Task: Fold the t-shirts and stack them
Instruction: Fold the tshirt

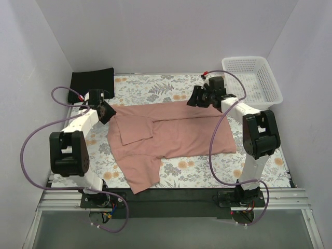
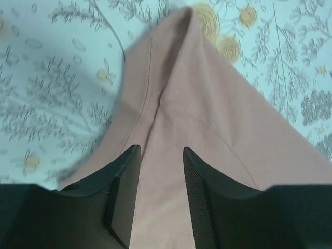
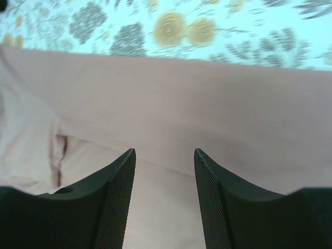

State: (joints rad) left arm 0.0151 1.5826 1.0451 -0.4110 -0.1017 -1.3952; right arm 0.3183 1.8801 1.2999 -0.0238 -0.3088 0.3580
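Pink tee [image 1: 171, 132] lay flat mid table cloth [image 1: 207, 168], partly folded, near sleeve still out. Black tee [image 1: 92, 80] sat folded at far-left corner. L gripper [image 1: 108, 111] and R gripper [image 1: 199, 97] hung over pink's far edge, fingers apart, gripping nothing. I judged pink was mid-fold. Next I'd need to grip a side, fold across, then stack w/ black.

- Dusty pink t-shirt [image 1: 176, 132] — lying flat across the centre of the top view, partly folded, with one flap laid over the body at left and one end trailing toward the lower left.
- Black t-shirt [image 1: 92, 80] — folded into a compact rectangle, upper left, apart from the pink.
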